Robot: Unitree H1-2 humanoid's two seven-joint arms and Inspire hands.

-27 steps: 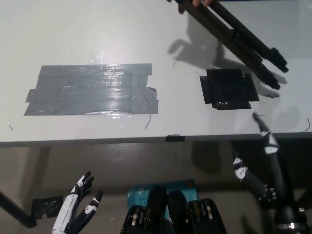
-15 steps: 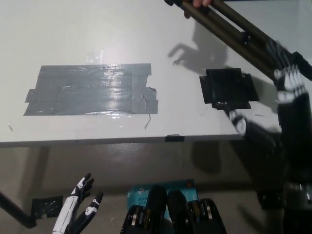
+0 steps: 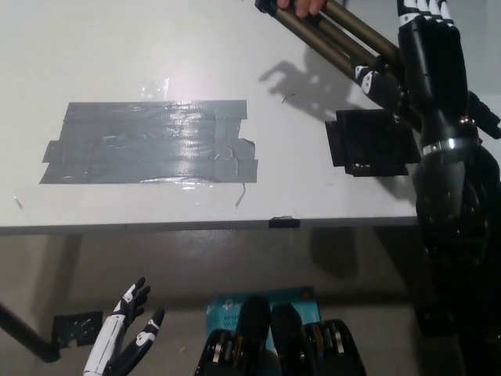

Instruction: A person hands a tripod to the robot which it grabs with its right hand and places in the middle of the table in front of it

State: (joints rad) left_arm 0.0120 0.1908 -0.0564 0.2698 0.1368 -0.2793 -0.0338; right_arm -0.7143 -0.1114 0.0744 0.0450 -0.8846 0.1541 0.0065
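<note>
The tripod (image 3: 337, 39), folded with dark bronze legs, slants above the table's far right; a person's hand (image 3: 301, 6) holds its upper end at the top edge. My black right hand (image 3: 419, 47) reaches over the tripod's lower legs. Its fingers stretch straight toward the top edge, and its white-tipped thumb (image 3: 366, 77) lies against a leg. I see no closed hold on the tripod. My white left hand (image 3: 125, 333) rests low at the lower left, below the table (image 3: 117, 47), with fingers apart and nothing in them.
A large patch of grey tape (image 3: 149, 141) covers the table's middle left. A black taped square (image 3: 368, 141) lies right of centre, partly under my right forearm. A small black tab (image 3: 283, 222) marks the front edge. A blue item (image 3: 235, 307) lies on the floor below.
My right arm has risen from below the table's front edge, across the black square, up onto the tripod legs. The tripod has shifted slightly down and left. The left hand is unmoved.
</note>
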